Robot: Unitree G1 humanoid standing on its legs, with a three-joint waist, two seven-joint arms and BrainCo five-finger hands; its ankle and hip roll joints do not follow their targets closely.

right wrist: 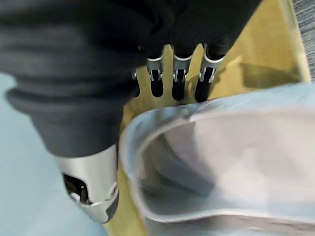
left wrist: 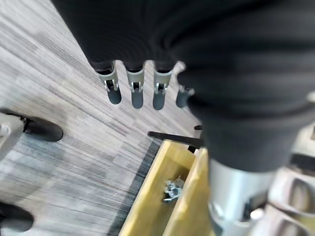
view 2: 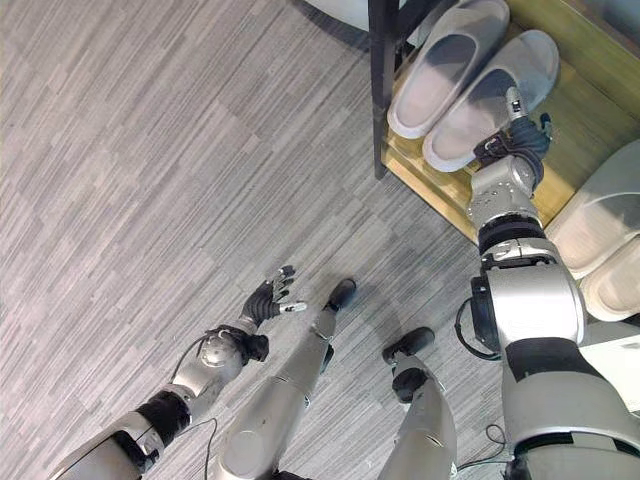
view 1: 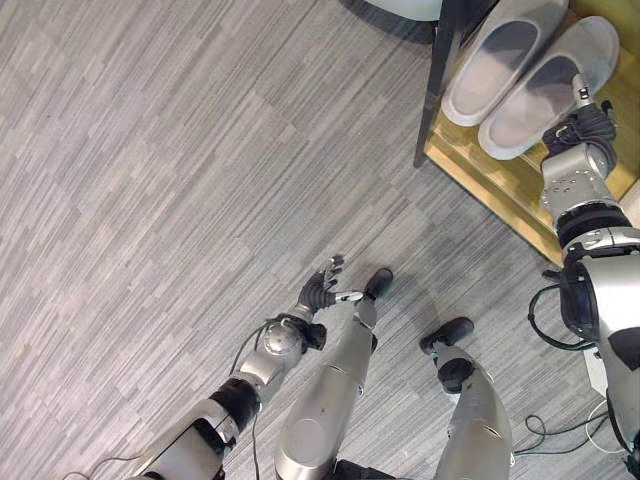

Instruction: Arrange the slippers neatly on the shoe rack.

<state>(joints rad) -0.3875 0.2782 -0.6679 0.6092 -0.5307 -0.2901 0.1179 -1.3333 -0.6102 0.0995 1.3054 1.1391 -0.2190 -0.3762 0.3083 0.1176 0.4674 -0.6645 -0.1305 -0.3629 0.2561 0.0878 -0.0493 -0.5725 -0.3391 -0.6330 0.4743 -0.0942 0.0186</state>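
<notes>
Two grey slippers lie side by side on the wooden shelf (view 1: 500,185) of the shoe rack, the left slipper (view 1: 505,50) and the right slipper (view 1: 545,95), toes pointing away. My right hand (view 2: 512,150) rests at the instep of the right slipper. In the right wrist view its fingers (right wrist: 179,81) run straight along the shelf beside the slipper's rim (right wrist: 221,157), with the thumb (right wrist: 91,191) on the other side. It is open. My left hand (view 1: 318,290) hangs over the floor, well left of the rack. Its fingers (left wrist: 135,91) are relaxed and hold nothing.
A black upright post (view 1: 437,80) marks the rack's left corner. Another pair of pale slippers (view 2: 600,240) lies to the right of my right arm. Grey wood-grain floor (view 1: 150,200) stretches to the left of the rack.
</notes>
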